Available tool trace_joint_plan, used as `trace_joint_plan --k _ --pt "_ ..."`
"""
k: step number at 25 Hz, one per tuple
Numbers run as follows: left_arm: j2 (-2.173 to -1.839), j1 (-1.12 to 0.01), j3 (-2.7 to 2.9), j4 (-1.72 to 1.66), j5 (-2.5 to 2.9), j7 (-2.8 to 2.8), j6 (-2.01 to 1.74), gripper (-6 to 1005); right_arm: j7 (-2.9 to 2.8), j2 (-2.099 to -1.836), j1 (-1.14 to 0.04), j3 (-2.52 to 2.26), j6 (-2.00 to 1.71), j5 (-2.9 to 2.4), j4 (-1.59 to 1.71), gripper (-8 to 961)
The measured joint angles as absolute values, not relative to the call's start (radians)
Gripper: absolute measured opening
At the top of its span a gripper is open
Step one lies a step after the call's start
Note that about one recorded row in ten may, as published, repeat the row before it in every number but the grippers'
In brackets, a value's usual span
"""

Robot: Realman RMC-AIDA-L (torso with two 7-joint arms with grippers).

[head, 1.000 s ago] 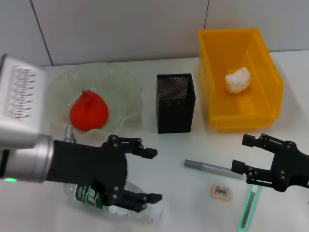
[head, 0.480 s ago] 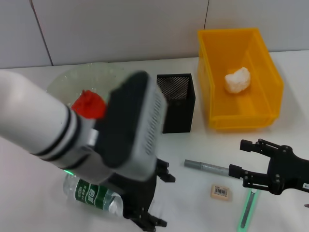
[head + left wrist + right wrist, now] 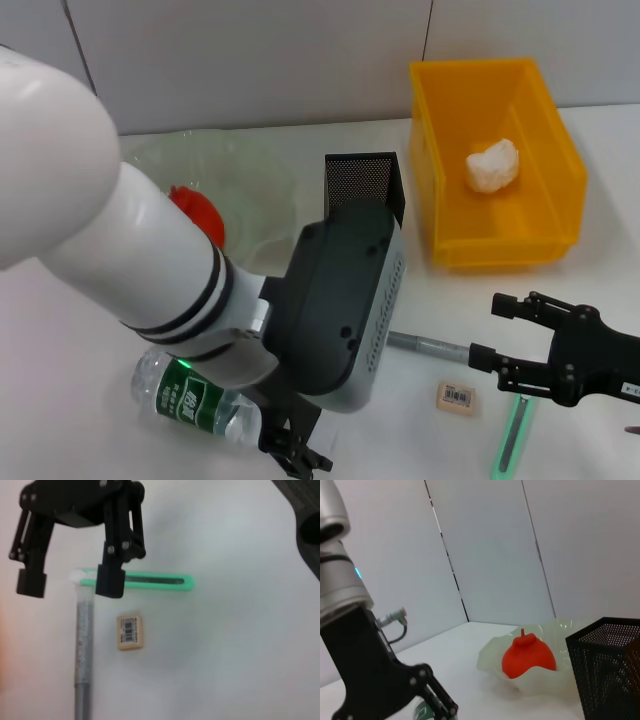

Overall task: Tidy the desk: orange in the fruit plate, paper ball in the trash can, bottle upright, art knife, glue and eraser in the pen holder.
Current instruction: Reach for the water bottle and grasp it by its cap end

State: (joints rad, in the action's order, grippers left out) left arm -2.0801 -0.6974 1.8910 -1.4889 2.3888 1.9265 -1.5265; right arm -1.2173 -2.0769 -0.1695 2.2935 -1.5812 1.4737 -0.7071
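Nearest the robot, at about seven o'clock on the desk, the bottle [image 3: 190, 403] is lying on its side, and the left gripper [image 3: 295, 452] is hanging low at its cap end, probably lining up to stand it upright; its fingers show below the wrist, and they are spread open. Toward four o'clock, the right gripper [image 3: 512, 335] is hovering with its jaws spread wide and holding nothing, directly over the glue [image 3: 432, 347] and the art knife [image 3: 512, 433], with the eraser [image 3: 456, 397] lying just beside them. These three are waiting to go into the pen holder [image 3: 378, 178] standing at twelve o'clock. Farther back, at ten o'clock, the orange [image 3: 200, 212] is sitting in the fruit plate [image 3: 250, 175], and at one o'clock the paper ball [image 3: 493, 166] is resting inside the trash can [image 3: 440, 130].
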Motion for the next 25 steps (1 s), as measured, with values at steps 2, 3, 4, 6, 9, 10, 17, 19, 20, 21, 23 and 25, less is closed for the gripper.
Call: trace_joint_plan --k 2,3,4,6,9,10,17,19,20,21,23,25 --pt "-2.080 -0.705 1.906 -1.461 2.391 1.921 -1.511 718 -1.217 -2.077 -0.168 2.293 -1.581 1.474 -0.704 838" --pt "-2.080 -0.709 1.913 -1.448 2.392 1.920 -1.501 718 -1.217 -2.077 -0.168 2.293 -1.581 1.474 -0.700 838" --pt "-2.080 -0.713 1.923 -1.433 2.395 1.920 -1.488 717 -1.217 -2.077 -0.168 2.293 -1.581 1.474 -0.697 838" --pt "-2.080 -0.721 1.941 -1.404 2.402 1.921 -1.458 716 -1.217 -2.077 -0.168 2.294 -1.581 1.474 -0.692 838" --pt "-2.080 -0.728 1.960 -1.367 2.414 1.924 -1.422 714 -1.217 -2.077 -0.168 2.294 -1.581 1.474 -0.690 838" --pt "-2.080 -0.730 1.964 -1.356 2.415 1.924 -1.415 713 -1.217 -2.077 -0.169 2.294 -1.581 1.474 -0.690 838" --pt "-2.080 -0.736 1.976 -1.322 2.421 1.920 -1.396 709 -1.217 -2.077 -0.174 2.294 -1.571 1.435 -0.689 837" --pt "-2.080 -0.736 1.979 -1.321 2.424 1.920 -1.393 708 -1.218 -2.077 -0.175 2.293 -1.571 1.434 -0.689 837" --pt "-2.080 -0.736 1.984 -1.320 2.426 1.920 -1.390 707 -1.218 -2.077 -0.175 2.293 -1.571 1.433 -0.689 837" --pt "-2.080 -0.736 1.987 -1.319 2.427 1.920 -1.387 707 -1.218 -2.077 -0.175 2.293 -1.571 1.433 -0.689 837" --pt "-2.080 -0.737 1.996 -1.315 2.430 1.920 -1.378 705 -1.218 -2.077 -0.175 2.294 -1.572 1.433 -0.689 837" --pt "-2.080 -0.739 1.997 -1.312 2.431 1.920 -1.375 704 -1.218 -2.077 -0.175 2.294 -1.572 1.432 -0.689 837"
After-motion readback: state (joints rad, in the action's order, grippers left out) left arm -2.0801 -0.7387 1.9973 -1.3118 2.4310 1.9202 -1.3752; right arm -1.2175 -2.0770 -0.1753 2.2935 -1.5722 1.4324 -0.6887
